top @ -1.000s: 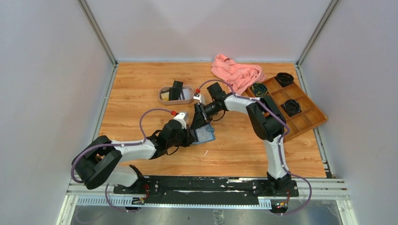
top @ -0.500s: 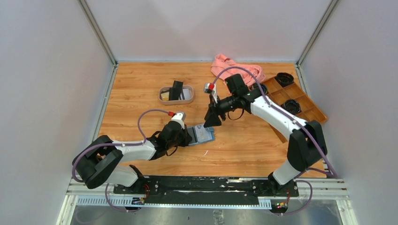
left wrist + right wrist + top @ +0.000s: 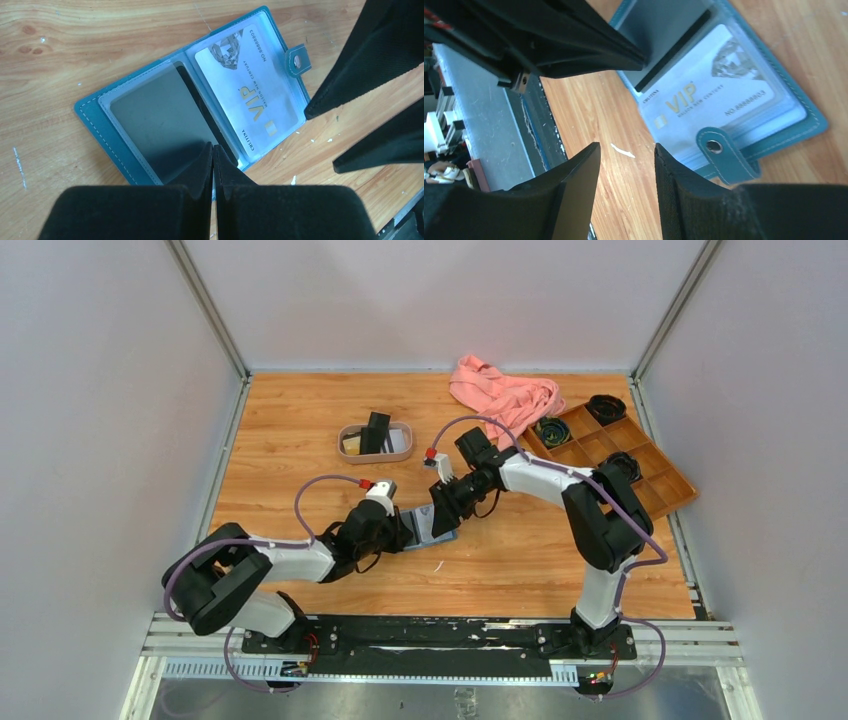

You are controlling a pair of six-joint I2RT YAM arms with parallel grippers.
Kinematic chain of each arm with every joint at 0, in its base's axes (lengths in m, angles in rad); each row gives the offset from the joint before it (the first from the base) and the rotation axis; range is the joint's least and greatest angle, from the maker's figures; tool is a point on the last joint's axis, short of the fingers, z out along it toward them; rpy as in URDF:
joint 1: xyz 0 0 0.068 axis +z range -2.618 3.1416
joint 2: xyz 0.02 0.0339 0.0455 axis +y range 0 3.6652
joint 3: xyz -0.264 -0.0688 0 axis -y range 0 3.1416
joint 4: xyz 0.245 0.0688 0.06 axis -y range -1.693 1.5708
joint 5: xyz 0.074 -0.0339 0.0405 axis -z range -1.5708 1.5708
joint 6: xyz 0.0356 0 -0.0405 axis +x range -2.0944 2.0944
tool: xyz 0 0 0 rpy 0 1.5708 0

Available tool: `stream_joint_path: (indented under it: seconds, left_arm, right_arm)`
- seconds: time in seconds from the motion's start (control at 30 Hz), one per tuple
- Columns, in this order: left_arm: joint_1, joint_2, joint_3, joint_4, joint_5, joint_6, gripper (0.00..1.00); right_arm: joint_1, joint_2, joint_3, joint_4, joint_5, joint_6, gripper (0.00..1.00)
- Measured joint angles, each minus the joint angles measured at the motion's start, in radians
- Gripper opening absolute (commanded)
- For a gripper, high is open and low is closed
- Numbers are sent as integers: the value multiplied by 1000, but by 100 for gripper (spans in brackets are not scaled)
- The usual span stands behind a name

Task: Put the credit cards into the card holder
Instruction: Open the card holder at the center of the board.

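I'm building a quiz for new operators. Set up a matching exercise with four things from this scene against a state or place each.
Things:
1. left gripper
2. right gripper
3. white VIP card
4. pink cloth

States or places:
A. crumpled at the far side
B. jaws apart, empty
C. shut
D. in a clear sleeve of the open card holder

Pairs: 1-C, 2-B, 3-D, 4-A

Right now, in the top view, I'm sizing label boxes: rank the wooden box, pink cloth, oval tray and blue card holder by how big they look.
1. wooden box
2. pink cloth
3. oval tray
4. card holder, partly hidden, so its place just below the tray is less sure
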State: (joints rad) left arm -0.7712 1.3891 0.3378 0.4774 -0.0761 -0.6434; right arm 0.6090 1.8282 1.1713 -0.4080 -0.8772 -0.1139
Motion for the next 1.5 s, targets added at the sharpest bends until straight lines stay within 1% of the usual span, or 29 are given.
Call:
stream_joint_path:
  seconds: [0.13, 0.4, 0.63, 0.8, 1.07, 1.2, 1.5]
  left_arm:
    - [0, 19, 0, 27, 6, -6, 0]
    - [0, 37, 0, 55, 13, -18, 0]
    - [0, 37, -3, 61, 13, -19, 0]
    - [0, 44, -3, 69, 14, -19, 0]
    - [0, 45, -3, 71, 16, -19, 0]
    - [0, 45, -3, 71, 16, -19, 0]
    - [0, 47, -3, 69, 21, -21, 0]
  right_arm:
    - [0, 8, 0, 18, 58, 55, 49]
    - [0, 55, 6, 26, 116, 126, 53]
    - [0, 56, 15, 29, 150, 145, 56]
    - [0, 56, 15, 29, 163, 151, 60]
    - [0, 57, 17, 29, 158, 172, 62]
    - [-1, 77, 32, 29, 132, 193, 62]
    - [-26, 110, 29, 84, 0, 282, 62]
